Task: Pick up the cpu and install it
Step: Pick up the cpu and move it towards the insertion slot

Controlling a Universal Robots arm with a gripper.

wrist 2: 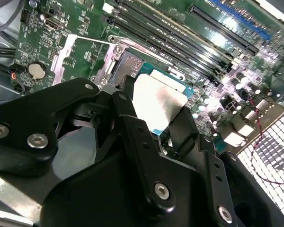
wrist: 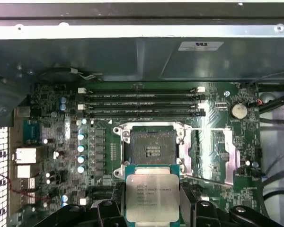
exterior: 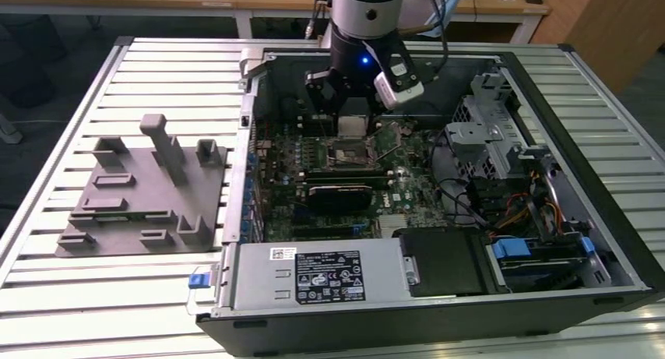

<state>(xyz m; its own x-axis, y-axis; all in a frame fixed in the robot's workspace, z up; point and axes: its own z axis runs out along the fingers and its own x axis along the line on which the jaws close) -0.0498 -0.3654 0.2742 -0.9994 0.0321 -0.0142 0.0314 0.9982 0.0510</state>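
- Upper middle of the exterior view: the tool [exterior: 351,116] is clamped on the cpu [exterior: 353,126], hanging it over the motherboard [exterior: 343,176] inside the open pc case [exterior: 582,219], close above the socket [exterior: 348,150].
- My take: keep the chip dead flat, square it to the socket and go slow, since those contacts probably bend easily.
- First wrist view gives you the bare socket with its latch plate [wrist: 225,156] flipped open and the cpu not seated.
- Second wrist view shows the 2 black fingers [wrist 2: 132,135] pinching the chip's edges.
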